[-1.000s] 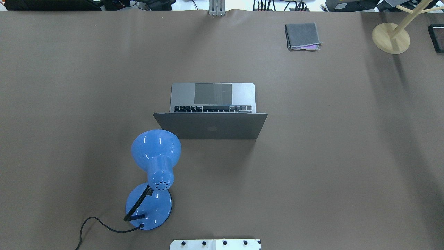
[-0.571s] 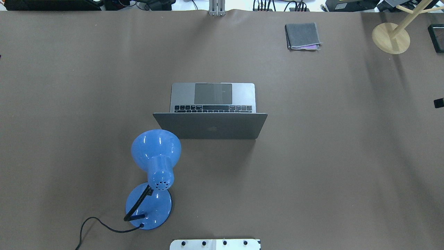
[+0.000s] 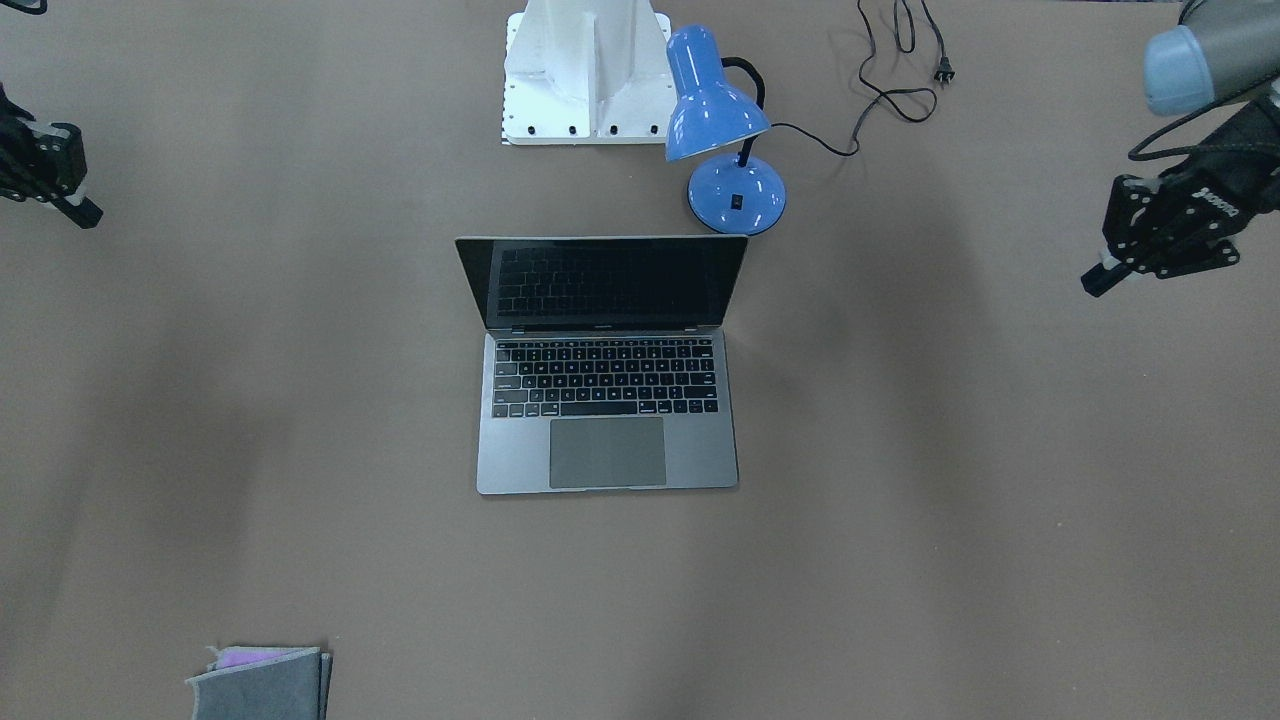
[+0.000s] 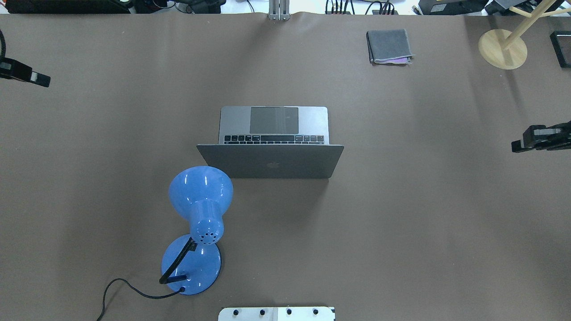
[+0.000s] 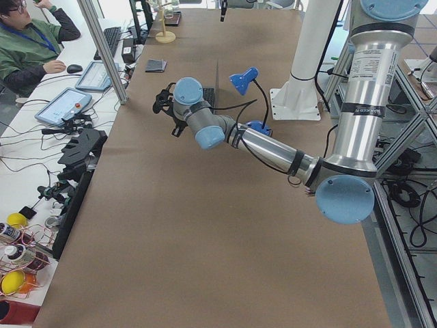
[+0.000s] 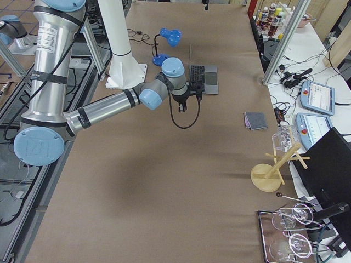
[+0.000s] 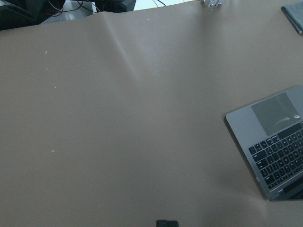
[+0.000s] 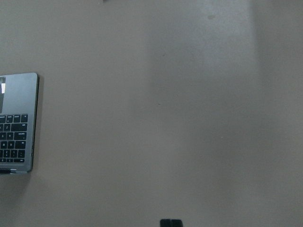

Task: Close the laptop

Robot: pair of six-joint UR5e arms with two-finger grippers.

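Observation:
The grey laptop (image 4: 273, 119) stands open at the table's middle, its lid upright with the apple logo facing the robot and its dark screen (image 3: 605, 282) facing away. It also shows in the left wrist view (image 7: 272, 142) and the right wrist view (image 8: 16, 123). My left gripper (image 4: 42, 80) hovers at the table's far left, well clear of the laptop, fingers together and empty. My right gripper (image 4: 517, 146) hovers at the far right, also fingers together and empty. In the front-facing view the left gripper (image 3: 1095, 283) is on the right and the right gripper (image 3: 85, 215) on the left.
A blue desk lamp (image 4: 200, 209) stands just behind the lid's left corner, its cord (image 4: 120, 287) trailing left. A grey folded cloth (image 4: 389, 46) and a wooden stand (image 4: 502, 48) lie at the far right. The robot base (image 4: 276, 313) is at the near edge.
Both grippers have come into the overhead view, the left from the left edge and the right from the right edge. The laptop and lamp have not moved.

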